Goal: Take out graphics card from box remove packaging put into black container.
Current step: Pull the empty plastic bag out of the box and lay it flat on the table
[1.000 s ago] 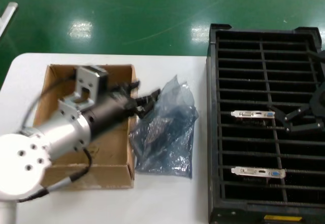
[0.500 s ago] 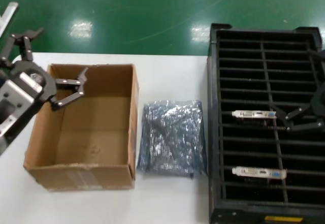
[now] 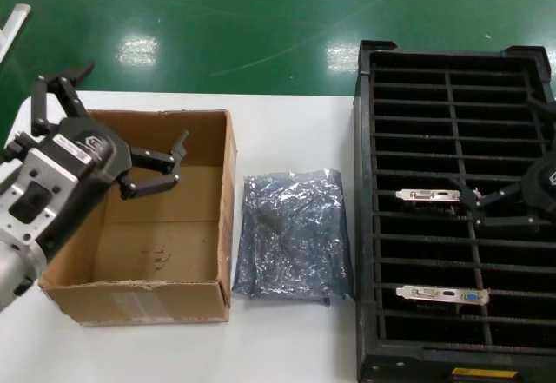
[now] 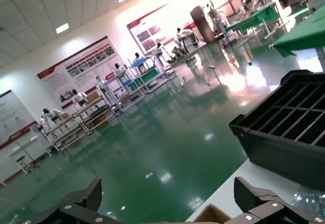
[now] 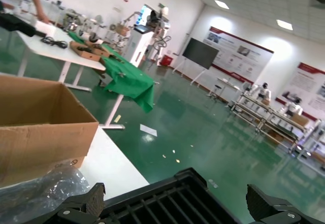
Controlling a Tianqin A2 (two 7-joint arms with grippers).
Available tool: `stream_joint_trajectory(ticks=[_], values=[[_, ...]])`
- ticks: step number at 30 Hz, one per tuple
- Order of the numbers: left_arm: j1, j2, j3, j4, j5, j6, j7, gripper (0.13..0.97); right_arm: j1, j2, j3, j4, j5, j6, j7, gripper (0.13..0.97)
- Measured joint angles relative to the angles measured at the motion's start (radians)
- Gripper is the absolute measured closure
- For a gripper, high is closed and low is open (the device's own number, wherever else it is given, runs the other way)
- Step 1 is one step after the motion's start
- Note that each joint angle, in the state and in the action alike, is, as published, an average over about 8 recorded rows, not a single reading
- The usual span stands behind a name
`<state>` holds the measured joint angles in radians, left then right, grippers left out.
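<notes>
left gripper (image 3: 111,144) jaws spread, empty, has pulled back from packaging (image 3: 291,234) to above box's (image 3: 221,218) far-left | bags dropped on table (image 3: 287,348) | box looks empty | right gripper (image 3: 486,209) open over black container (image 3: 369,227), just right of far graphics card (image 3: 427,195)

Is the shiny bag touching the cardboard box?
Cannot tell. In the head view the bag lies on the table right beside the box, its edge meeting the box wall with no clear gap or contact.
</notes>
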<state>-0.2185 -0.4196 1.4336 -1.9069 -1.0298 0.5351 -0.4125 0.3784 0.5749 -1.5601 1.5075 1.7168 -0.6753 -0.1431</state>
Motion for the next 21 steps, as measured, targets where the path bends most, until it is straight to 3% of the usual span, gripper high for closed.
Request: stream_joint_trajectory(ticks=[12, 21], values=[[0.042, 0.023, 0.032, 0.059, -0.147, -0.102, 0.079, 0.134, -0.072, -0.053, -0.008, 0.018, 0.016, 0.129, 0.027, 0.129], [0.073, 0.04, 0.056, 0.103, -0.259, -0.18, 0.138, 0.132, -0.127, -0.092, -0.013, 0.031, 0.028, 0.227, 0.048, 0.129]])
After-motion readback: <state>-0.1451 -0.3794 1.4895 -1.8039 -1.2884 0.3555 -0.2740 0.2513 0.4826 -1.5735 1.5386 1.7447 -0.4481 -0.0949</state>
